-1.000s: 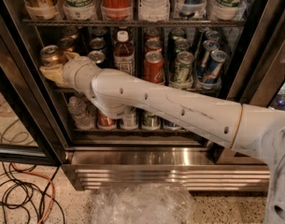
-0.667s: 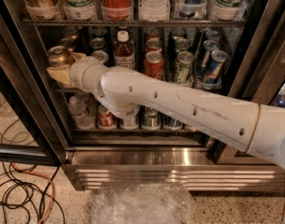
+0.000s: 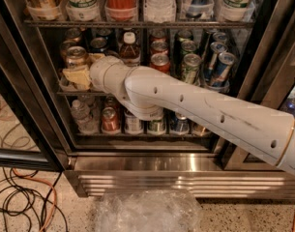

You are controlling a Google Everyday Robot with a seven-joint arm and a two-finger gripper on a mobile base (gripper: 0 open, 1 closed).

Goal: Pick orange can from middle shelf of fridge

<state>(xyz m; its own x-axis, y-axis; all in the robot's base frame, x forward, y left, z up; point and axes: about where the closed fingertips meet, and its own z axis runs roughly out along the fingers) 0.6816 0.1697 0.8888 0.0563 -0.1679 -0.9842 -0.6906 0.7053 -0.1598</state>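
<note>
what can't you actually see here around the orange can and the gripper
Camera view, orange can: lower body hidden behind the gripper, so contact is unclear.
Camera view, middle shelf: much of its front covered by the arm.
Camera view, top-row bottles: caps cut off by the upper edge.
Camera view, lower-row cans: some hidden behind the arm.

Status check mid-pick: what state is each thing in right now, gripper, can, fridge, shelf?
gripper: inside the fridge at the middle shelf's left end, shut on the orange can.
orange can: upright, gripped; lifted or not, cannot tell.
fridge: door open.
middle shelf: stocked; other cans and a bottle stand upright.
</note>
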